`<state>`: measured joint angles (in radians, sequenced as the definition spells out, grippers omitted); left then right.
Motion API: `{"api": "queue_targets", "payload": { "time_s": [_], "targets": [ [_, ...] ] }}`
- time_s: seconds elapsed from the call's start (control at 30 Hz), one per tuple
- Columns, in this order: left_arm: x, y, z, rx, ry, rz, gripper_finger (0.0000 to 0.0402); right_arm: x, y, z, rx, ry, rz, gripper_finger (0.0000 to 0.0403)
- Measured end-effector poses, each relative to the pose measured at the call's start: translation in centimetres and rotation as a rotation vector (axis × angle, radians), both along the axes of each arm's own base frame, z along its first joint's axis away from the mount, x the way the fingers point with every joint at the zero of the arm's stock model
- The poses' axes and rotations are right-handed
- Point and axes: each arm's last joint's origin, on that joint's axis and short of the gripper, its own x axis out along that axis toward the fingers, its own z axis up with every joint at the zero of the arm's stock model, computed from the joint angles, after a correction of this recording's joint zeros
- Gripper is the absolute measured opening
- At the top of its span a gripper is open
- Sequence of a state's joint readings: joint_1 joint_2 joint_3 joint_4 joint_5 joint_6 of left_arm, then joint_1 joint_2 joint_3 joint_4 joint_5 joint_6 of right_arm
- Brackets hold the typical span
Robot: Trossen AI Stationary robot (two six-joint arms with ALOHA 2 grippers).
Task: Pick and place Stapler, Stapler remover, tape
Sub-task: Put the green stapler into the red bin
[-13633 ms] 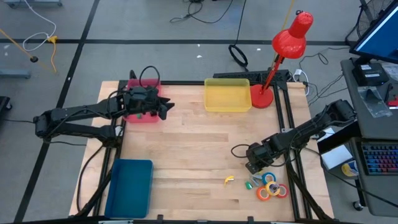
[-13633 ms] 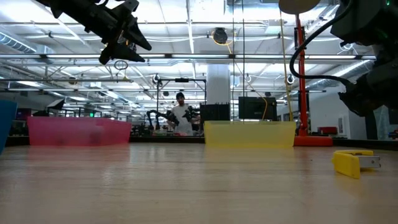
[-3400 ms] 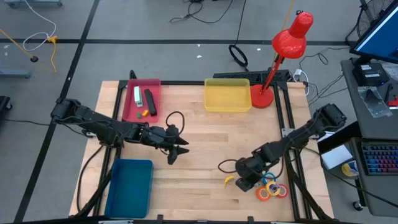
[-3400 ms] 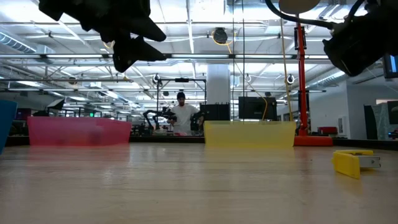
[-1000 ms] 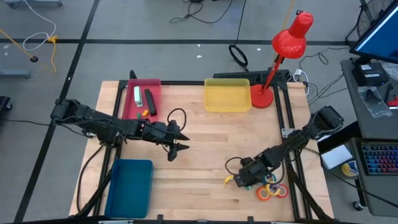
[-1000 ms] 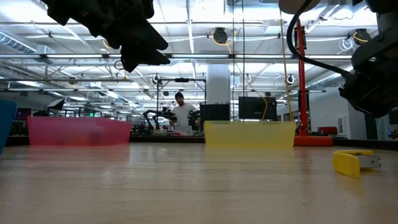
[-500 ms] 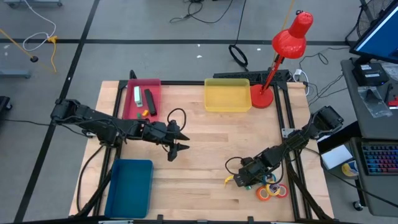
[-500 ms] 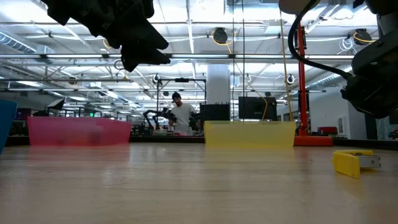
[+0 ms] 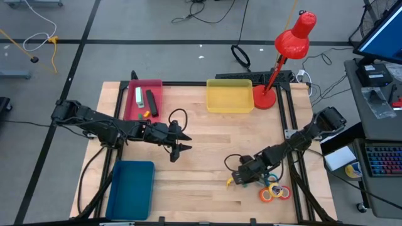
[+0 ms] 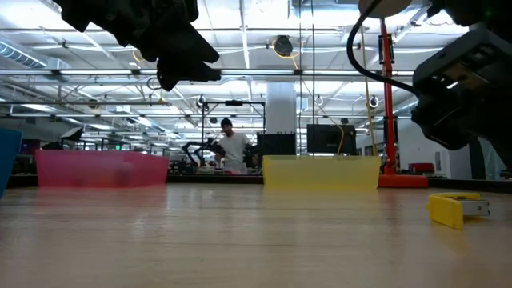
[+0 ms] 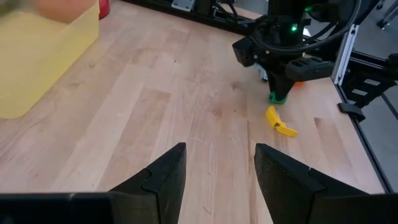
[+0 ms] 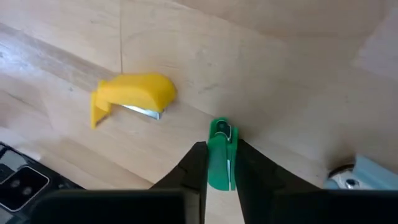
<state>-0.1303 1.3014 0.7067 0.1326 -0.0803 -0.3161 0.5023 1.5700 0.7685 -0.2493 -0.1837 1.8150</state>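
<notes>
The right gripper (image 12: 217, 163) pinches a small green plastic staple remover (image 12: 220, 153) just above the wooden table (image 9: 207, 138), beside a yellow staple remover (image 12: 130, 98) and coloured tape rings (image 9: 275, 191). The left gripper (image 9: 178, 149) hovers open mid-table, empty, near the pink tray (image 9: 157, 85).

In the high view, one tray (image 9: 144, 100) sits at the table's (image 9: 201, 135) upper left, a second tray (image 9: 229, 96) at upper centre with a lamp (image 9: 286, 56) right of it, a third tray (image 9: 131, 189) at lower left. Tape rolls (image 9: 275, 191) lie lower right, a staple remover (image 9: 231, 182) just left of them.
</notes>
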Motion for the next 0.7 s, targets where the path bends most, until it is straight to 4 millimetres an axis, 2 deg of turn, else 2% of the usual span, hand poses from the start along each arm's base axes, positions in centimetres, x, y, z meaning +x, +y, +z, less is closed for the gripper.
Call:
{"api": "queue_targets", "payload": {
  "time_s": [0.23, 0.4, 0.53, 0.7],
  "targets": [
    [0.1, -0.1, 0.2, -0.021, -0.016, -0.037, 0.0188, 0.2, -0.7, 0.8, -0.021, -0.051, 0.015, 0.0045],
    [0.3, -0.4, 0.7, -0.068, -0.069, -0.118, 0.0188, 0.6, -1.6, 2.8, -0.051, -0.182, -0.013, 0.0044],
    [0.4, -0.6, 1.1, -0.110, -0.107, -0.171, 0.0188, 1.4, -2.8, 4.8, -0.133, -0.377, -0.077, 0.0044],
    [0.5, -0.5, 1.5, -0.190, -0.137, -0.215, 0.0188, 3.1, -5.0, 7.9, -0.279, -0.706, -0.137, 0.0044]
  ]
}}
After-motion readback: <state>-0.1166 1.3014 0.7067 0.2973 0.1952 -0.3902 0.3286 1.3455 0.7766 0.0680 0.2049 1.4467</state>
